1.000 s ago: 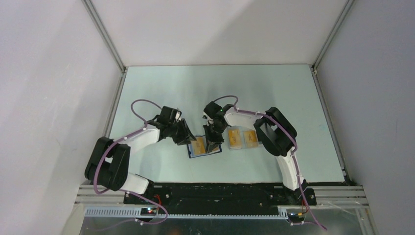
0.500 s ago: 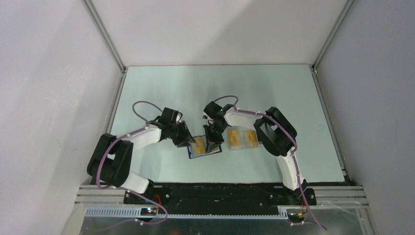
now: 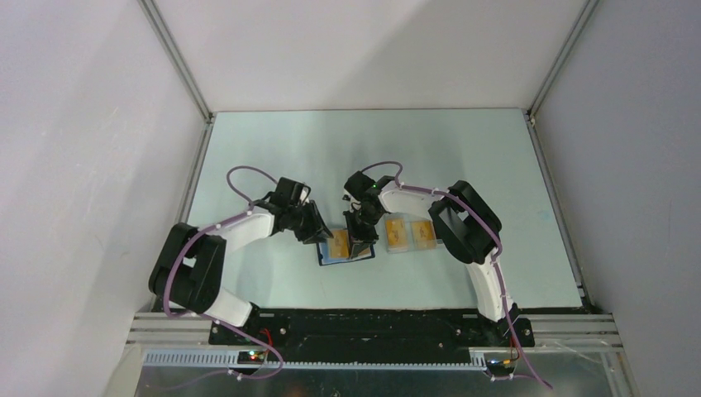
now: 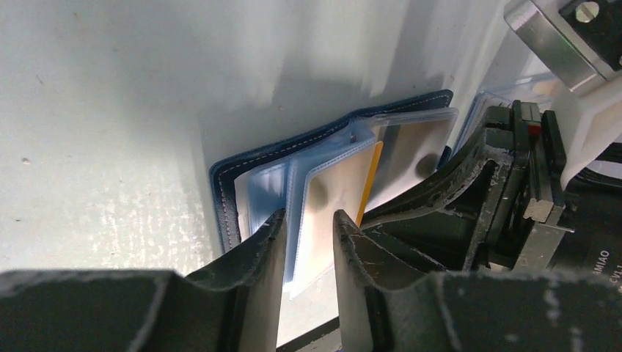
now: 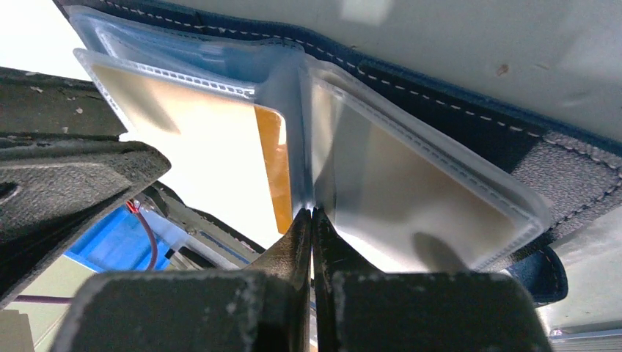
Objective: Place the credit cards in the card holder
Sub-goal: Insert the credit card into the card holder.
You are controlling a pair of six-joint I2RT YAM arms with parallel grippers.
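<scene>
The navy card holder (image 3: 327,259) lies open on the table between my arms, its clear sleeves fanned up. One orange-yellow card (image 3: 336,244) sits in a sleeve; its edge shows in the left wrist view (image 4: 372,176) and the right wrist view (image 5: 275,158). My left gripper (image 3: 321,235) is at the holder's left edge (image 4: 227,183), its jaws (image 4: 309,220) a little apart around one clear sleeve. My right gripper (image 3: 360,246) is shut, its tips (image 5: 312,213) pressed on the fold between sleeves, over the navy cover (image 5: 557,169). Two more cards (image 3: 398,234) (image 3: 422,234) lie flat just to the right.
The right arm's fingers (image 4: 506,169) stand close beside my left gripper over the holder. Pale walls with metal rails (image 3: 178,58) bound the table on the left, back and right. The black base rail (image 3: 372,324) runs along the near edge.
My left gripper has closed slightly at the holder's left edge. The right gripper and the cards have not moved.
</scene>
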